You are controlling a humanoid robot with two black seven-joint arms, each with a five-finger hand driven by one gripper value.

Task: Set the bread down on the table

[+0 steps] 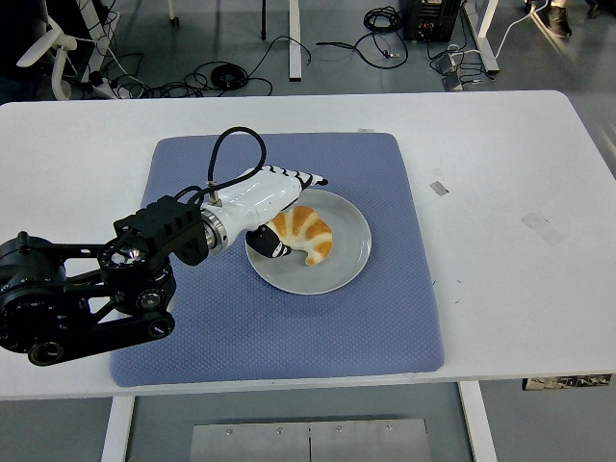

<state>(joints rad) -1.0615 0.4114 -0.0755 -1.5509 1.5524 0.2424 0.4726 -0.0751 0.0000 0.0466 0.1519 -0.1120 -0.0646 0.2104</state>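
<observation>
golden-brown and white-striped, the bread (306,234) was a curved croissant shape lying on the grey plate (348,260), a little toward the plate's 10 o'clock side. the plate was smooth, round and shallow-rimmed, and it sat near the middle of a blue-grey mat (279,327) with a fine dimpled weave and rounded corners, spread over the plain white worktop (500,192).

the left hand (272,207), glossy white with black-banded fingers (306,178), was at the plate's 9 o'clock edge. its long fingers lay extended along the bread's 12 o'clock side while the dark thumb tip sat at the bread's 8 o'clock end, so the fingers bracketed the bread in a wide, open span. whether they were already pressing on it could not be told from this view. the right hand was not visible.

in my judgement this was the grasp step: the bread was not yet lifted. the next move would call for closing thumb and fingers gently on the crust, since a soft pastry could crush or flake, then lifting clear of the rim without dragging the plate, and carrying it past the mat's edge to bare worktop, the open area toward 3 o'clock looking the nearest roomy choice.
</observation>
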